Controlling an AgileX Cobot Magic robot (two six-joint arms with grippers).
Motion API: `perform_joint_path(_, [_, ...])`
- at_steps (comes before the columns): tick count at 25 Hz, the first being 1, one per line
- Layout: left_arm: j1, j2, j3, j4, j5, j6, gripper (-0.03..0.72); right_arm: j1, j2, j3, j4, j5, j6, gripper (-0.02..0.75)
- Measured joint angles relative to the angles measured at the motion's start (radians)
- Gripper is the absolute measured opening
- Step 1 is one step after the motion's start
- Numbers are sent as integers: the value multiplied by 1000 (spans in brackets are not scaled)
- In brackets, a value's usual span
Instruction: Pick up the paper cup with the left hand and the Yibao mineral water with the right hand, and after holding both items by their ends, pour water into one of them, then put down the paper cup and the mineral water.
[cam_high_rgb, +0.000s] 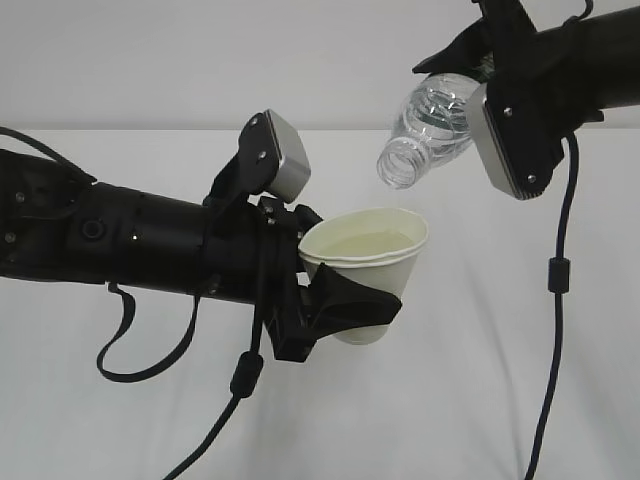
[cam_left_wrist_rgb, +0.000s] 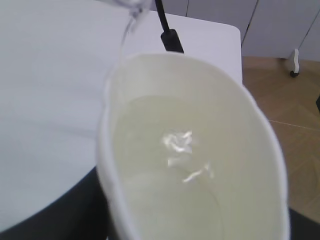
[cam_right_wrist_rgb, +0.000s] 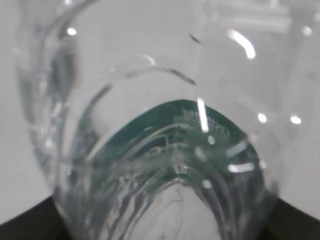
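The left hand (cam_high_rgb: 335, 305), a black two-finger hand at the end of a black arm with a grey box-shaped camera (cam_high_rgb: 285, 155) on its wrist, is clamped around the small white tapered paper cup (cam_high_rgb: 365, 265), its fingers pressing the cup's lower wall. The cup is held in the air above the white surface (cam_high_rgb: 460, 400), roughly upright with a slight tilt, and its rolled rim looks squeezed a little out of round. In the left wrist view the paper cup (cam_left_wrist_rgb: 195, 165) fills most of the picture: its cream-coloured inside holds clear liquid to well up the wall, with bright glints on top.

The right hand (cam_high_rgb: 490, 75), the other black arm's two-finger hand with a grey wrist camera (cam_high_rgb: 510, 140) and a dangling black cable (cam_high_rgb: 555, 300), grips the small clear ribbed plastic bottle of Yibao mineral water (cam_high_rgb: 430, 125) by its base end. The bottle is tipped, its open neck pointing down and to the left, the mouth hanging just above and slightly to the right of the cup's rim without touching it. The bottle looks nearly drained (only clear plastic and the dark green label band show). In the right wrist view the Yibao mineral water (cam_right_wrist_rgb: 165, 165) sits right against the lens, blurred, with the green label visible through the ribs.
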Motion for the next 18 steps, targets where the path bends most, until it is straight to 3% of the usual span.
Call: perform_joint_path(18, [0, 0, 0, -44, 37, 0, 419, 0, 0, 0, 0, 0, 2, 462])
